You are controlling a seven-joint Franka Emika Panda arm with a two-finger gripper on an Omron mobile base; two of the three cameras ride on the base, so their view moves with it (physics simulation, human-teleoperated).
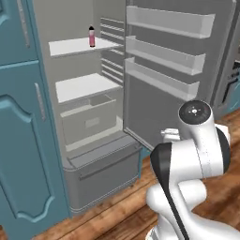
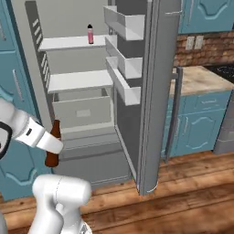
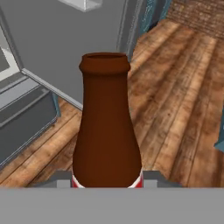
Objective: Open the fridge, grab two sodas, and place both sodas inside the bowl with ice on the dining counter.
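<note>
The gripper (image 3: 107, 186) is clamped on the brown bottle (image 3: 106, 122), held low in front of the open fridge (image 1: 89, 154). Its fingers are cut off at the hand view's bottom edge. The pink bottle (image 2: 90, 34) stands on the top shelf (image 2: 68, 43).

Flat even rendered light, soft faint shadows, no glare, slightly low-res and blurry thruout.
</note>
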